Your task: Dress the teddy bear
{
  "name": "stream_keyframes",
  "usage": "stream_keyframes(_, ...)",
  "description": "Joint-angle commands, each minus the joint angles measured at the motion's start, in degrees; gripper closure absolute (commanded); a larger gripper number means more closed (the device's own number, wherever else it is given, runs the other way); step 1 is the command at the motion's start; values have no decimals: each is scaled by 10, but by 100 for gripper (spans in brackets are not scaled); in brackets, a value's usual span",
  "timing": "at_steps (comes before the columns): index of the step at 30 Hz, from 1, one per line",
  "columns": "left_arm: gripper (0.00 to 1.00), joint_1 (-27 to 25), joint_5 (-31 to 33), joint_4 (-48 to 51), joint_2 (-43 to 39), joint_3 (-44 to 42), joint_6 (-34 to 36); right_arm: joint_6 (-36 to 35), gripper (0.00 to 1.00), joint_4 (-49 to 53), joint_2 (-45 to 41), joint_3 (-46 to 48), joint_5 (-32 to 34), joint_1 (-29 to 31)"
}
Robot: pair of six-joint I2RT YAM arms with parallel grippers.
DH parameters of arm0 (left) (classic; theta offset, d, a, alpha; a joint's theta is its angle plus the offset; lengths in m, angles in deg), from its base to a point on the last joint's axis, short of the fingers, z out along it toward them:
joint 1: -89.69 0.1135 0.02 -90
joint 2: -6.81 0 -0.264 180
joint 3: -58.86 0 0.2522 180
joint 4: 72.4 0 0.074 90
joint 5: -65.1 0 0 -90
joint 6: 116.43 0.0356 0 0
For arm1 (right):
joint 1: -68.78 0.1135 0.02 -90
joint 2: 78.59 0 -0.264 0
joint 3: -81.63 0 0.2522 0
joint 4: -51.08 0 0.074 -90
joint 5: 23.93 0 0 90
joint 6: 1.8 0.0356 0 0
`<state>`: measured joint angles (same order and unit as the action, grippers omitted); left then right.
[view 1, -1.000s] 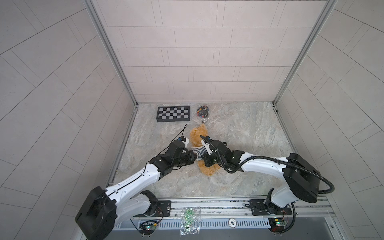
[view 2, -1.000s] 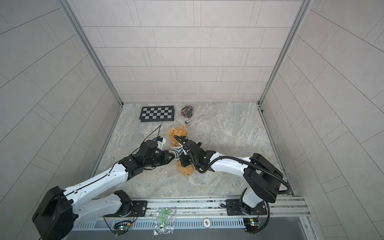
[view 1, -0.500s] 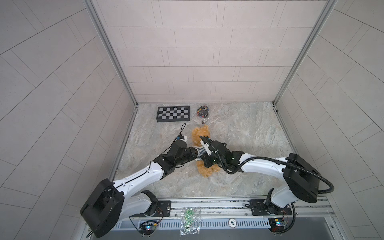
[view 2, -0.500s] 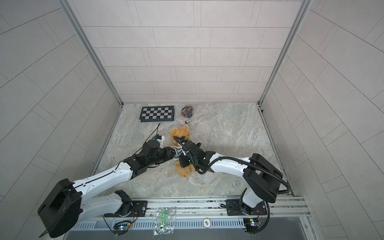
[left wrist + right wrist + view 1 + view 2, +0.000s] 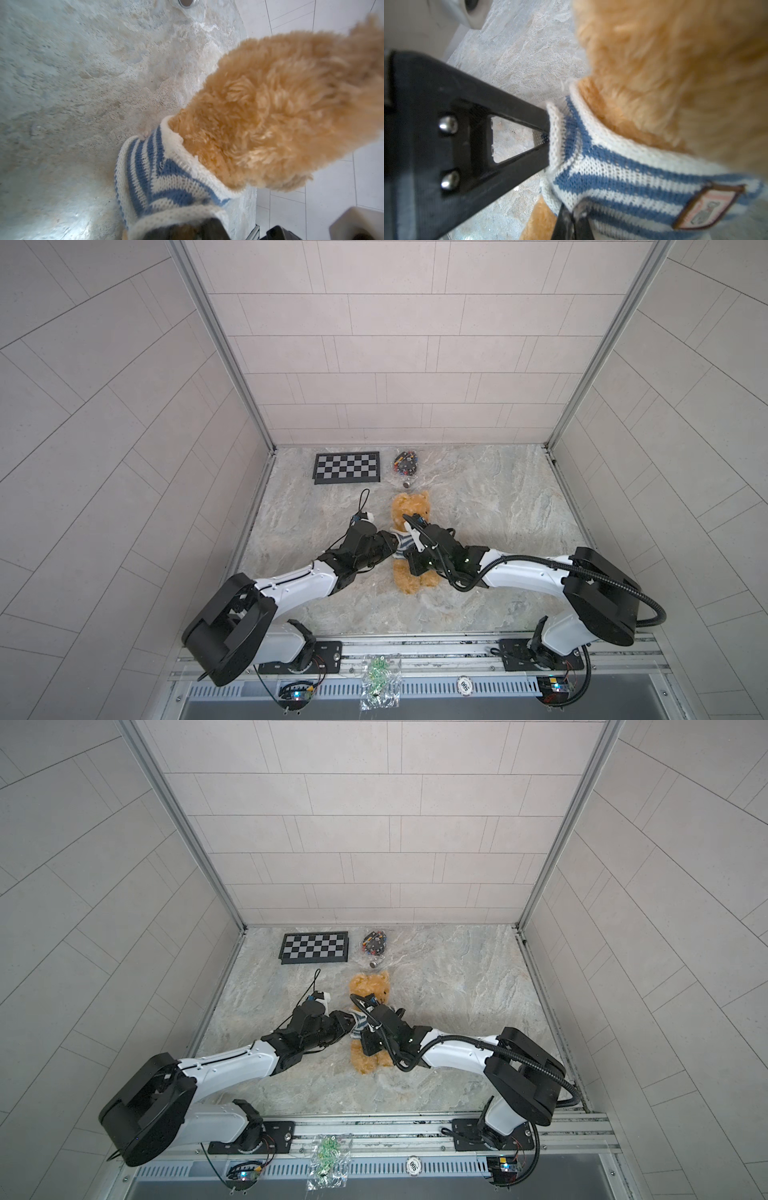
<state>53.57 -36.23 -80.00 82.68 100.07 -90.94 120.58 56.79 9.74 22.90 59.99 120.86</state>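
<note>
The teddy bear (image 5: 410, 509) (image 5: 370, 986) lies on its back on the marble table, head toward the rear wall, with the blue-and-white striped shirt (image 5: 402, 546) (image 5: 360, 1027) round its chest. My left gripper (image 5: 390, 541) (image 5: 349, 1021) is at the bear's side. Its tips (image 5: 185, 232) are tucked into the sleeve cuff, slightly apart, with fur showing between them. My right gripper (image 5: 406, 559) (image 5: 574, 220) is shut, pinching a fold of the shirt (image 5: 623, 172) near its lower hem, beside the chest patch (image 5: 708, 207). The bear's fluffy head (image 5: 280, 104) (image 5: 675, 62) fills much of both wrist views.
A checkerboard (image 5: 347, 467) lies at the back left. A clear bag of small colourful parts (image 5: 406, 460) and a small metal cylinder (image 5: 408, 484) sit just behind the bear's head. A bag of green bits (image 5: 380, 672) rests on the front rail. Tiled walls close three sides.
My left gripper has slid a little toward the rear along the bear's side and its jaws have parted from shut. The right gripper keeps its pinch on the shirt.
</note>
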Motion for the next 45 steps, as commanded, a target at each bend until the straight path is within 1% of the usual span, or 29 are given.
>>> stream_keyframes(1, 71, 17, 26, -39, 16, -16, -28, 14, 100, 28, -4, 14, -6, 7)
stream_keyframes(5, 67, 24, 18, -84, 14, -36, -47, 25, 100, 25, -11, 24, 2, 3)
stream_keyframes(7, 68, 25, 10, -84, 11, -38, -45, 30, 100, 16, -16, 32, -1, -1)
stream_keyframes(8, 75, 25, 6, -86, 11, -39, -45, 29, 100, 16, -19, 33, 0, -2)
stream_keyframes(9, 79, 25, 0, -86, 11, -40, -45, 29, 100, 16, -20, 32, -1, -2)
stream_keyframes(11, 81, 25, -6, -80, 10, -40, -46, 25, 100, 20, -22, 30, -2, -2)
stream_keyframes(14, 80, 25, -6, -74, 11, -38, -50, 26, 100, 18, -23, 30, -2, -2)
stream_keyframes(19, 72, 25, -17, -74, 35, -13, -53, 27, 100, 20, -23, 30, -2, -2)
stream_keyframes(23, 71, 22, -18, -74, 48, 3, -55, 33, 100, 20, -25, 36, 2, -2)
stream_keyframes(27, 72, 15, -34, -81, 74, 26, -48, 33, 100, 33, -18, 29, 1, -2)
stream_keyframes(30, 72, 9, -41, -93, 91, 31, -58, 37, 100, 34, -18, 30, 4, -4)
stream_keyframes(33, 83, 7, -41, -103, 96, 25, -66, 46, 100, 31, -25, 40, 6, -10)
stream_keyframes(37, 96, 8, -36, -89, 78, 22, -57, 56, 100, 25, -38, 58, 5, -21)
stream_keyframes(39, 100, 9, -37, -79, 66, 22, -49, 58, 100, 29, -47, 65, 8, -25)
stream_keyframes(43, 100, 10, -49, -66, 48, 16, -37, 61, 100, 32, -74, 85, 11, -40)
stream_keyframes(45, 100, 11, -58, -67, 41, 9, -33, 60, 96, 43, -89, 91, 16, -46)
